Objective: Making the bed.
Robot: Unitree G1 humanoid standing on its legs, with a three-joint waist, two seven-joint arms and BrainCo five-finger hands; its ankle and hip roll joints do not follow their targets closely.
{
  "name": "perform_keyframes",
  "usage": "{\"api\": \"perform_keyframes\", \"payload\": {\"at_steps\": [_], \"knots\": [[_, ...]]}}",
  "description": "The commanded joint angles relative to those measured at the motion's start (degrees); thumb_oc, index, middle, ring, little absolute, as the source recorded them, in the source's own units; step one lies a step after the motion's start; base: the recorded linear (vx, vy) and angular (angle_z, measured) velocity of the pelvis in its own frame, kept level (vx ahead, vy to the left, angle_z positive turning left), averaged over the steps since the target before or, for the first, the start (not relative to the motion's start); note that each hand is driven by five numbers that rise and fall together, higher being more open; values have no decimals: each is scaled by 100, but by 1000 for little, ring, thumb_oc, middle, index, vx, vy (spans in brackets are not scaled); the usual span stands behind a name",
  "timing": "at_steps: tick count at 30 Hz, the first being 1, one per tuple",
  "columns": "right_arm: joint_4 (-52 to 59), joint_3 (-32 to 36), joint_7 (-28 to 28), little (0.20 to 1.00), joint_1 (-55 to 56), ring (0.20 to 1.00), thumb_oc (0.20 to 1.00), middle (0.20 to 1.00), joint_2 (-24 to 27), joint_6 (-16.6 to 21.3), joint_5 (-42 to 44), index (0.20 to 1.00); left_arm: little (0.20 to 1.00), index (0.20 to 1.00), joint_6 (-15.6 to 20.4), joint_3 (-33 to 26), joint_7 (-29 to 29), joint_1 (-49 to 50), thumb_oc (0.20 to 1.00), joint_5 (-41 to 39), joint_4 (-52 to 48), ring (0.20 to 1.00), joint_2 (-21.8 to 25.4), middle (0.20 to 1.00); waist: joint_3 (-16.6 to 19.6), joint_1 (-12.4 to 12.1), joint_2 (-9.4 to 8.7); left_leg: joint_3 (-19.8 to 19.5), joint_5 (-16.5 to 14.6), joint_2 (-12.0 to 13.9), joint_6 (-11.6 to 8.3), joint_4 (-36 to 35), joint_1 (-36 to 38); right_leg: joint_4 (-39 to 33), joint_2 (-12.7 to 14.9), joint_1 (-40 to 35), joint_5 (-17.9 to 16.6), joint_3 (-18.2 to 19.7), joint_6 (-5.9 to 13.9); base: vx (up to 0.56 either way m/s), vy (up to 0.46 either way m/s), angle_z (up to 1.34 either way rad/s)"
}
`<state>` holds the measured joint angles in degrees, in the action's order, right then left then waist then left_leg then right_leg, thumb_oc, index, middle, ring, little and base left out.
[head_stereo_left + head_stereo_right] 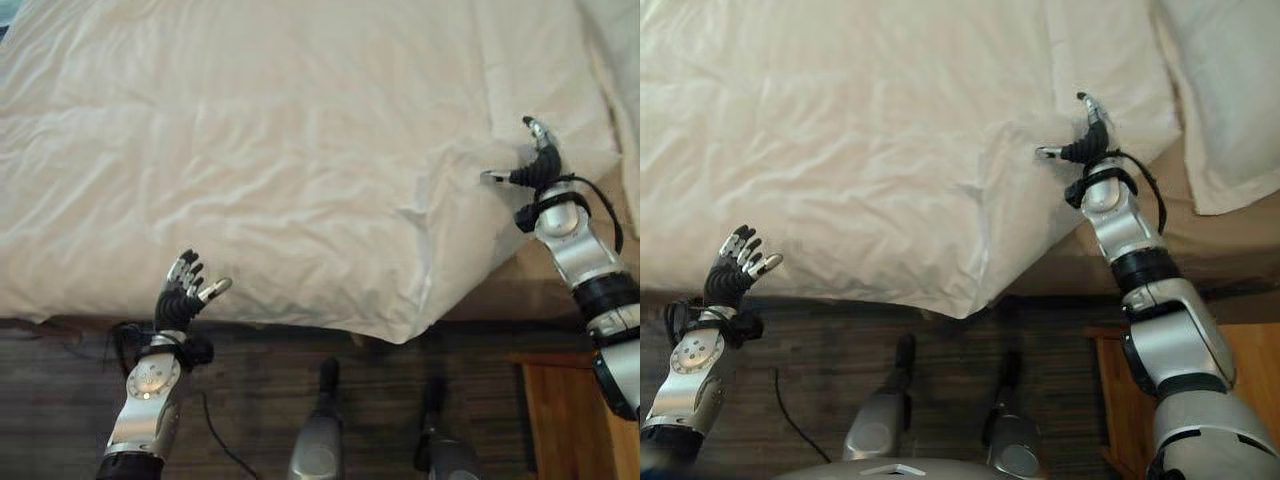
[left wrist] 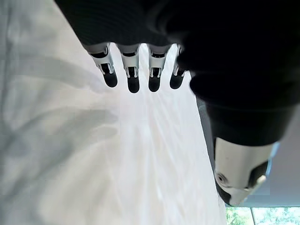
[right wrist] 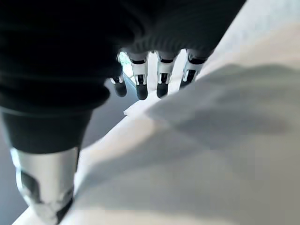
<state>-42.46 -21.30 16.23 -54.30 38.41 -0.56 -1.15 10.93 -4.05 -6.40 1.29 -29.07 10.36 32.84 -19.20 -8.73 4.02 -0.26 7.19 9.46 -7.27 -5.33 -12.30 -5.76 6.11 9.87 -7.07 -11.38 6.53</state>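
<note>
Softly rumpled white duvet, pointed overhanging corner

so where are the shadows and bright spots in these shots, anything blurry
Left wrist view: soft grey shadows lie across the duvet, and the thumb looms blurred. Right wrist view: a broad shadow darkens the duvet under the right hand. Left eye view: even light, creases faintly shaded near the left hand.

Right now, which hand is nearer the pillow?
Right. The right hand hovers over the duvet beside the pillow; the left hand hovers at the duvet's near edge, far across.
</note>
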Motion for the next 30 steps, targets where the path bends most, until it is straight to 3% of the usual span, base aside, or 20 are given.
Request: {"api": "perform_keyframes", "payload": {"at_steps": [1, 3, 4, 5, 6, 7, 13, 16, 17, 21, 26, 30], "knots": [[-345, -540, 258, 1000, -940, 1000, 1000, 1000, 190, 199, 230, 1000, 1000, 1000, 424, 100, -44, -426, 1000, -249, -54, 1000, 519, 1000, -75, -5, -287, 723, 71, 229, -345, 33, -209, 76, 196, -105, 770, 138, 82, -102, -28, 16], [-813, -741, 248, 1000, -1195, 1000, 1000, 1000, 97, 184, 290, 1000, 1000, 1000, 475, 146, 19, -490, 1000, -390, -141, 1000, 587, 1000, -140, -31, -230, 704, 117, 237, -360, 33, -335, 76, 195, -7, 736, 147, 80, -82, -2, 6], [-1086, -883, 332, 1000, -1354, 1000, 1000, 1000, -282, 87, 254, 1000, 1000, 1000, 386, 650, -141, -1346, 1000, -258, 568, 1000, 485, 1000, -198, 54, -227, 725, 128, 228, -372, 33, -399, 76, 210, 70, 691, 173, 104, -49, 28, 2], [-1398, -931, 389, 536, -1439, 536, 536, 536, -330, 79, 204, 536, 1000, 1000, 413, 719, -179, -1675, 1000, -330, 762, 1000, 492, 1000, -187, 51, -211, 709, 127, 209, -377, 33, -413, 76, 219, 86, 673, 180, 114, -55, 32, 3], [-1602, -982, 401, 536, -1505, 536, 536, 536, -383, 30, 175, 536, 1000, 1000, 419, 775, -213, -1895, 1000, -399, 895, 1000, 495, 1000, -170, 64, -215, 695, 125, 196, -375, 33, -412, 76, 230, 89, 663, 187, 119, -22, 22, 5], [-1760, -1046, 386, 200, -1522, 200, 200, 200, -458, 6, 151, 200, 1000, 1000, 442, 861, -255, -2067, 1000, -436, 1019, 1000, 482, 1000, -166, 93, -226, 691, 108, 183, -362, 33, -396, 76, 232, 90, 660, 206, 124, -11, 18, 4], [-1421, -1055, 400, 200, -1139, 200, 200, 200, -686, -79, -78, 200, 1000, 1000, 366, 1207, -361, -2460, 1000, -333, 1411, 1000, 221, 1000, -118, 335, -444, 810, -39, 154, -264, 33, -174, 76, 254, -5, 630, 403, 150, 13, 58, -1], [-361, -718, 359, 200, -245, 200, 200, 200, -622, -109, -385, 200, 1000, 1000, 219, 1179, -385, -2327, 1000, -136, 1384, 1000, 35, 1000, 82, 645, -712, 1023, -266, 152, -125, 33, 209, 76, 279, -149, 603, 607, 164, 67, 70, -14], [-323, -697, 355, 200, -204, 200, 200, 200, -615, -126, -395, 200, 1000, 1000, 217, 1193, -388, -2317, 1000, -131, 1379, 1000, 36, 1000, 82, 622, -721, 1038, -274, 148, -123, 33, 230, 76, 284, -161, 607, 621, 167, 73, 79, -21], [940, -54, 172, 200, 1163, 200, 200, 200, -458, -91, -618, 200, 1000, 1000, 14, 1157, -320, -2003, 1000, 128, 1244, 1000, -238, 1000, 326, 961, -971, 1296, -505, 98, 5, 33, 667, 76, 306, -317, 555, 876, 202, 52, 81, -26], [1707, 476, -49, 200, 2274, 200, 200, 200, -391, -85, -803, 200, 1000, 1000, -178, 1129, -140, -1603, 1000, 232, 1061, 1000, -427, 1000, 524, 1159, -1128, 1514, -661, 61, 92, 33, 1017, 76, 332, -432, 502, 1149, 255, 40, 59, -34], [1800, 688, -110, 200, 2723, 200, 200, 200, -504, -93, -786, 200, 1000, 1000, -242, 1082, -61, -1458, 1000, 184, 1036, 1000, -521, 1000, 573, 1245, -1152, 1648, -734, 21, 136, 33, 1180, 76, 348, -445, 470, 1338, 278, 19, 57, -23]]}}
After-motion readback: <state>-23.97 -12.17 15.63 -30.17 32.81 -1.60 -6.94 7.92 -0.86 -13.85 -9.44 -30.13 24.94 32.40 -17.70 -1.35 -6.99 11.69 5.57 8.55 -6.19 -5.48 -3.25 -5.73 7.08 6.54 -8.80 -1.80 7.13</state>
